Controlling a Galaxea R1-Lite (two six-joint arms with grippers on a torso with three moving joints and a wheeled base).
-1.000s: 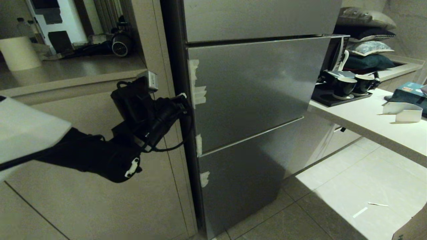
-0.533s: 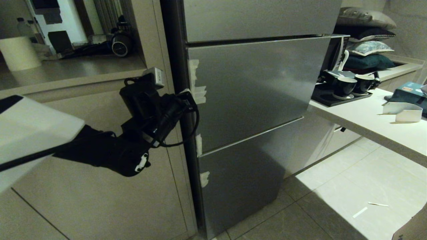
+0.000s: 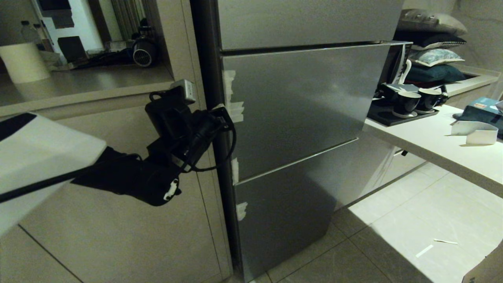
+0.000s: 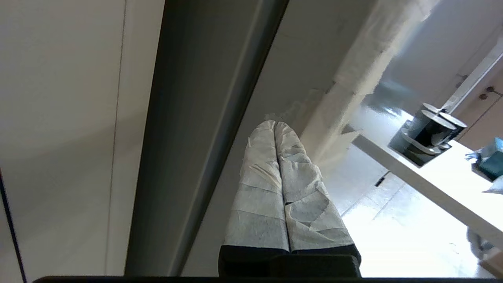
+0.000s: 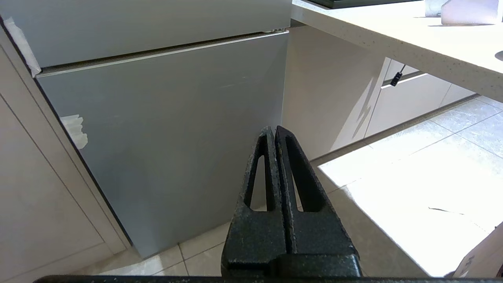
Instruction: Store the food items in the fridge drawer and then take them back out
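Here we find the left gripper (image 3: 222, 114) reaching out to the left edge of the fridge (image 3: 298, 102), its tips right at the dark side seam of the middle door (image 3: 306, 106), level with the scraps of white tape (image 3: 235, 110) stuck there. In the left wrist view its two tape-wrapped fingers (image 4: 271, 173) lie pressed flat together, clenched on nothing, just beside the door's edge. Behind this gripper stands the beige cabinet panel (image 3: 118, 236). Well beyond it, past the far side of the fridge, a counter (image 3: 432, 141) carries a tray with dark cups (image 3: 406, 103).

The right gripper (image 5: 275, 133) shows only in its own wrist view, its black fingers closed tight with nothing between them, pointing toward the bottom door (image 5: 165, 149) and the tiled floor (image 5: 412, 177).

All the fridge doors are closed, so we cannot see the fridge drawer or the food items.
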